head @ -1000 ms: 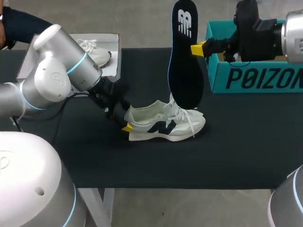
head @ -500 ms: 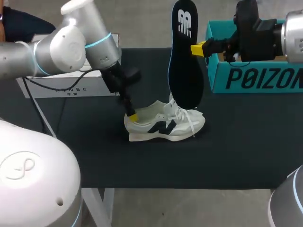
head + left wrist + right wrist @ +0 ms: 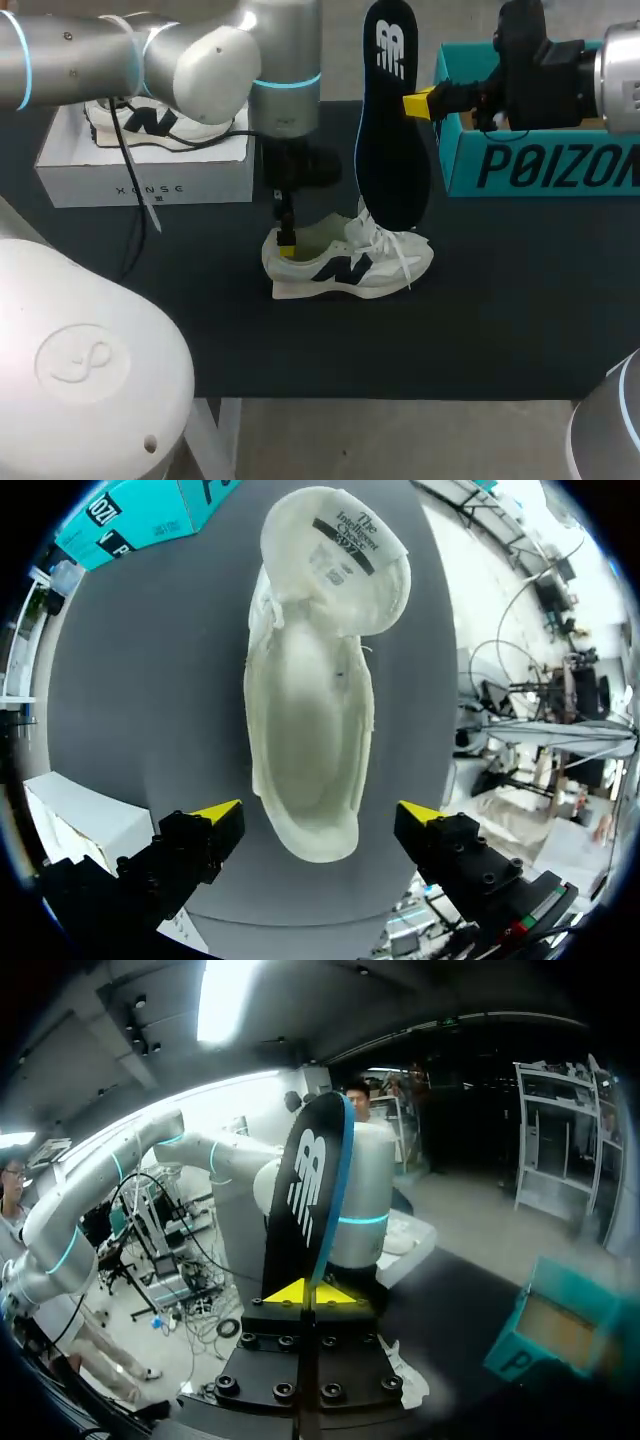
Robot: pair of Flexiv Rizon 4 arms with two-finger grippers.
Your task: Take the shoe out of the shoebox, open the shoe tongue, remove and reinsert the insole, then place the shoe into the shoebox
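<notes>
Left arm (image 3: 200, 50) swung above shoe (image 3: 345, 262) heel, left fingers (image 3: 222, 813) spread | right fingers (image 3: 418, 103) clamp insole (image 3: 390, 150)

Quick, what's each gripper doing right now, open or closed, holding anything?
Left gripper: open, straddling the heel of the shoe, holding nothing.
Right gripper: shut on the black insole, held upright.

Dark lettering on teal box (image 3: 455, 160) side, white logo on insole (image 3: 390, 150), small print on white box (image 3: 145, 185) front, printed label on tongue (image 3: 335, 555).
</notes>
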